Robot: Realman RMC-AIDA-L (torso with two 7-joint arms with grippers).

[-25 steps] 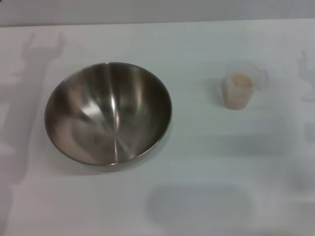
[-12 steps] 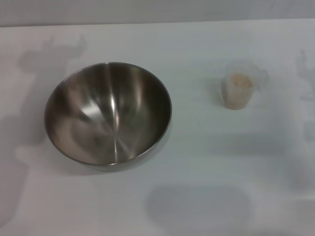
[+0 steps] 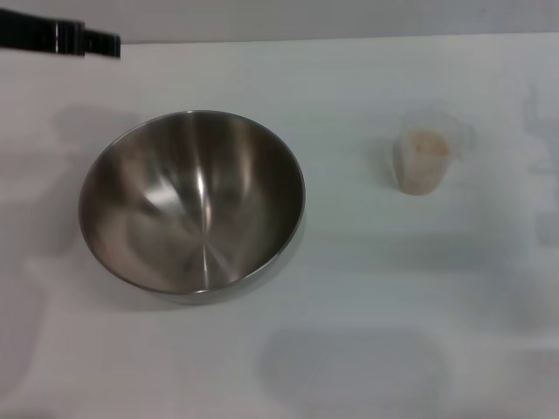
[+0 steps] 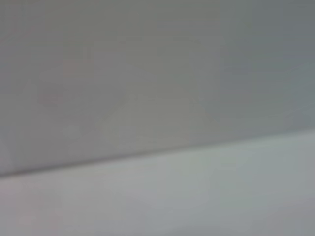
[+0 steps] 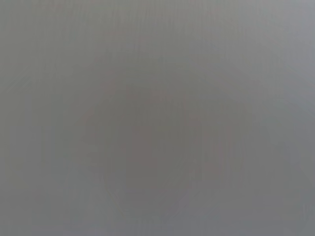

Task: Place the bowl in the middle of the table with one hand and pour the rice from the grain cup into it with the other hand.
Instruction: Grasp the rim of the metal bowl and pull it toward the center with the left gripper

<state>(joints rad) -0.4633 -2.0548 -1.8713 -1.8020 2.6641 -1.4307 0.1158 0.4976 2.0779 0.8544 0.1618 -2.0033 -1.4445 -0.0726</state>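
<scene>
I see my left gripper (image 3: 87, 40) slanting down at eleven o'clock, grip unreadable; the bowl (image 3: 192, 201) sits at nine o'clock on the table (image 3: 349, 288); the grain cup (image 3: 424, 161) of rice (image 3: 425, 144) stands at two o'clock.

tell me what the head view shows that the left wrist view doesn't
Only the head view shows the steel bowl on the robot's left side of the table, the small clear cup of rice standing apart on the right, and a black part of the left arm at the far left edge; its pincer cannot be made out. Only the left wrist view shows a grey surface above a pale band, nothing else. Both share the pale tabletop, as far as can be told, and neither shows the right pincer.
</scene>
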